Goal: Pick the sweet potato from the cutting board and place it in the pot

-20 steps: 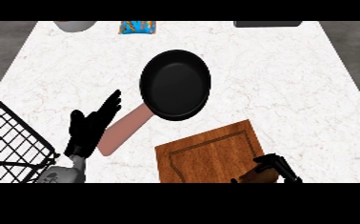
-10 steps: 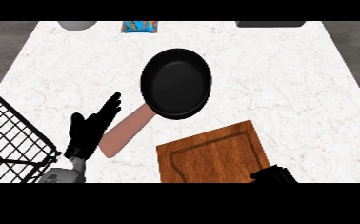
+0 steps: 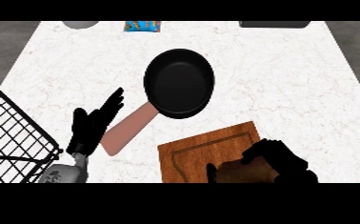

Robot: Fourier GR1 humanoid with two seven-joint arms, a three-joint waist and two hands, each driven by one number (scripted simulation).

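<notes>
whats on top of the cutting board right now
The right hand sits over the cutting board's near corner, fingers curled round a brownish thing, probably the sweet potato. Part of it is hidden by the hand. The rest of the board shows bare wood.

A single head view looks steeply down onto the white tabletop [image 3: 281, 80] from the robot's side. The far edge lies along the top of the frame; the near edge, with both forearms entering, lies along the bottom. No second view is provided
</notes>
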